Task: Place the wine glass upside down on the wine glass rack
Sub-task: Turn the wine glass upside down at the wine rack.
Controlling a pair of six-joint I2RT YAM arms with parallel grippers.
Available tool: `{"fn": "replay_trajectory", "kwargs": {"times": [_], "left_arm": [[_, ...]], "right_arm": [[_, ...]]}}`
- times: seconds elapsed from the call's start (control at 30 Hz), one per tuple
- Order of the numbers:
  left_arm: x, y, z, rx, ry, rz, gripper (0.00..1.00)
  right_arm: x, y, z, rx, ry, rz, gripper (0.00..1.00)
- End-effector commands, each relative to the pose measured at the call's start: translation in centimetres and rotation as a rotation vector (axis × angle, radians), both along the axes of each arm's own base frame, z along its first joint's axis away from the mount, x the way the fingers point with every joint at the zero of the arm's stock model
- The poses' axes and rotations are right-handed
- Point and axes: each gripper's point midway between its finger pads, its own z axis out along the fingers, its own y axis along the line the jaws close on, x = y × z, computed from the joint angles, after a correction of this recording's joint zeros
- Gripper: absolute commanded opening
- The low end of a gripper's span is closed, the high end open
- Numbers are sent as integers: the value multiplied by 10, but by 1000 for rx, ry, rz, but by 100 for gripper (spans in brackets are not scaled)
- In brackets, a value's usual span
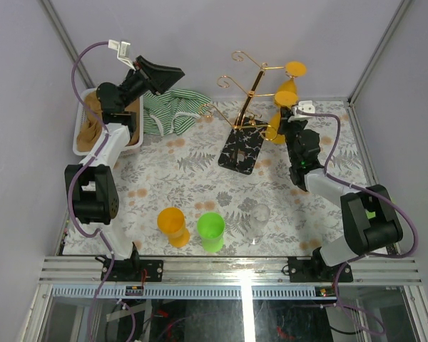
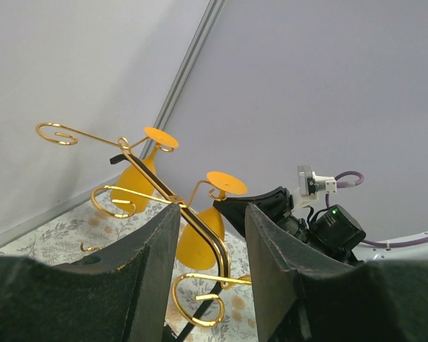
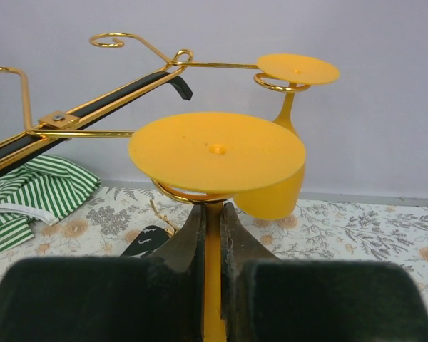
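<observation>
Top view: wine glass [image 1: 286,87] foot-up at right side of wine glass rack [image 1: 241,149], upper centre-right; right gripper [image 1: 289,117] at its stem, left gripper [image 1: 159,74] upper left, well apart. Left wrist: fingers [image 2: 150,271] released, nothing btwn. Right wrist: fingers [image 3: 189,242] clenched on thin stem below foot; you can judge it light, stiff, slick, prob. plastic, so grip stem only.
</observation>
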Motion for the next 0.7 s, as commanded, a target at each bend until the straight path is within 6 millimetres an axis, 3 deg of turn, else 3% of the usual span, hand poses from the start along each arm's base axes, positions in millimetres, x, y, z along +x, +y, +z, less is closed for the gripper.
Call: {"fn": "replay_trajectory", "kwargs": {"times": [0.0, 0.43, 0.67], "left_arm": [[-13, 2, 10, 8, -67, -4, 41], [-25, 2, 10, 11, -69, -3, 41], [-31, 2, 12, 14, -73, -4, 41]], "right_arm": [[-15, -10, 34, 20, -94, -20, 0], [-20, 13, 11, 30, -27, 84, 0], [-13, 30, 11, 33, -21, 124, 10]]}}
